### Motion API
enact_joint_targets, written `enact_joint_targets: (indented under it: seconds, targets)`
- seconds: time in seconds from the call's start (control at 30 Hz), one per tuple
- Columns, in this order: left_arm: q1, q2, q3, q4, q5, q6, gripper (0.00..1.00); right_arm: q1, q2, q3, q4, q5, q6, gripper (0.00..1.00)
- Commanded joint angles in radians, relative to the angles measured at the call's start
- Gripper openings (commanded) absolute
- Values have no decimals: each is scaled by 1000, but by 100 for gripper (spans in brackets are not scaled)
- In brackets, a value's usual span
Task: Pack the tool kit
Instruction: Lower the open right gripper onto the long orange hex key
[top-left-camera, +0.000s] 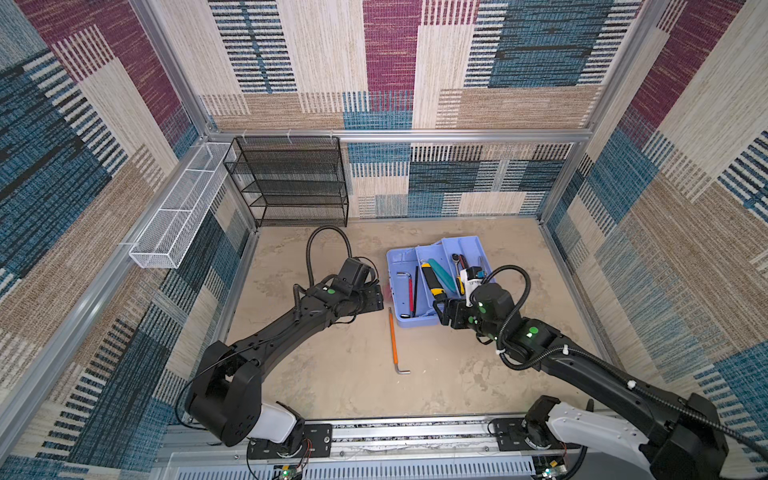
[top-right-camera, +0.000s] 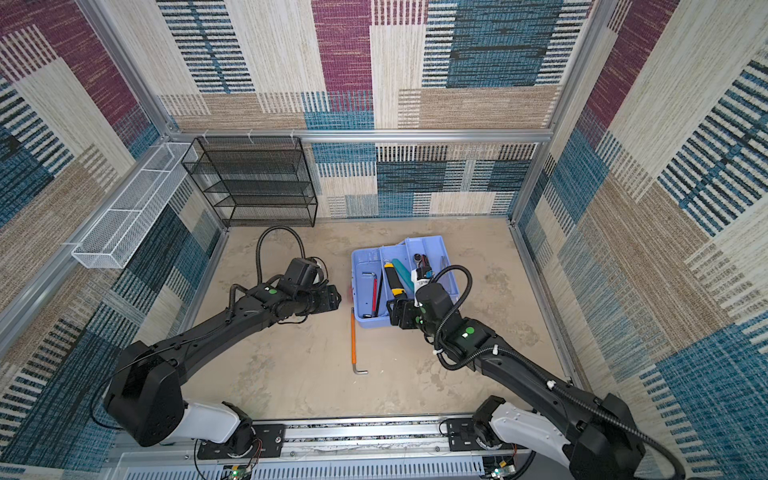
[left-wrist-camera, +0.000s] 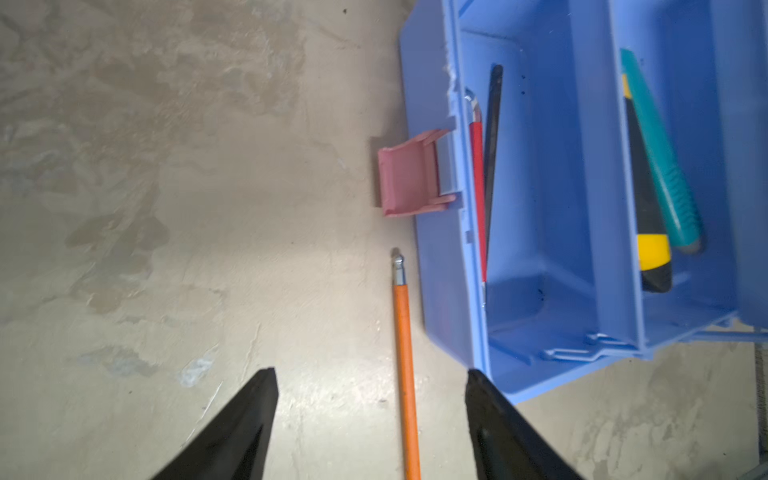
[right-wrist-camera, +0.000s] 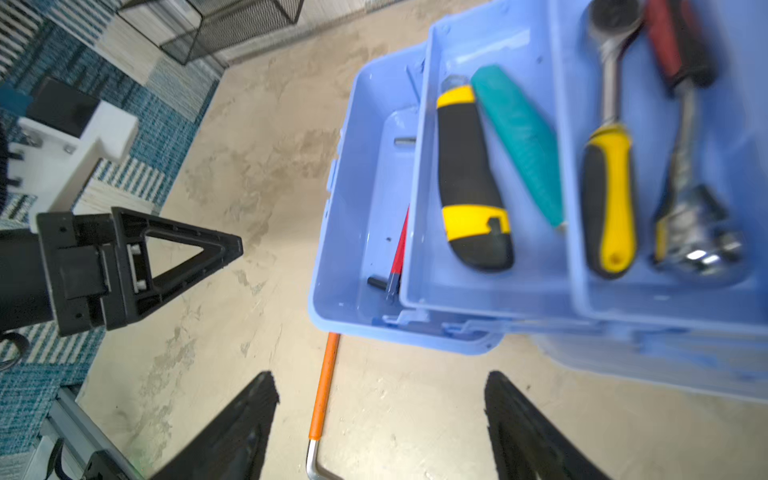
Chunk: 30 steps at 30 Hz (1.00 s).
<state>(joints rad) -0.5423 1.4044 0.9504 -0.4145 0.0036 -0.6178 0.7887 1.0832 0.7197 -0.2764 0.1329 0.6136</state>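
The tool kit (top-left-camera: 399, 266) stands open on the floor with its light blue trays fanned out, seen in both top views (top-right-camera: 361, 262). The trays hold a yellow-black handle (right-wrist-camera: 469, 178), a teal handle (right-wrist-camera: 519, 145) and a ratchet (right-wrist-camera: 606, 199). Red and black hex keys (left-wrist-camera: 478, 187) lie in the base, and the pink latch (left-wrist-camera: 409, 178) hangs off its side. An orange hex key (top-left-camera: 393, 336) lies on the floor beside the kit. My left gripper (left-wrist-camera: 370, 374) hovers open over its shaft (left-wrist-camera: 405, 374). My right gripper (right-wrist-camera: 380, 376) is open and empty at the kit's near end.
A black wire-mesh rack (top-left-camera: 291, 183) stands against the back wall. A white wire-mesh basket (top-left-camera: 178, 208) hangs on the left wall. Patterned walls and aluminium rails (top-left-camera: 399, 135) close in the sandy floor.
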Motion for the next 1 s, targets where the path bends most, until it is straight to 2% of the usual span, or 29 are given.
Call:
enact_joint_targets:
  seconds: [0.0, 0.13, 0.33, 0.57, 0.97]
  targets:
    - [7, -39, -81, 55, -18, 16, 75, 95, 60, 6, 12, 149, 116, 78]
    - [11, -105, -197, 98, -17, -3, 75, 206, 175, 38, -2, 198, 173, 74]
    - [17, -200, -307, 105, -38, -1, 75, 297, 369, 129, -43, 210, 223, 63]
    - [20, -285, -377, 88, -73, 6, 75, 318, 558, 258, -73, 170, 207, 48]
    - [33, -327, -413, 62, -92, 19, 76, 319, 764, 421, -187, 147, 154, 36]
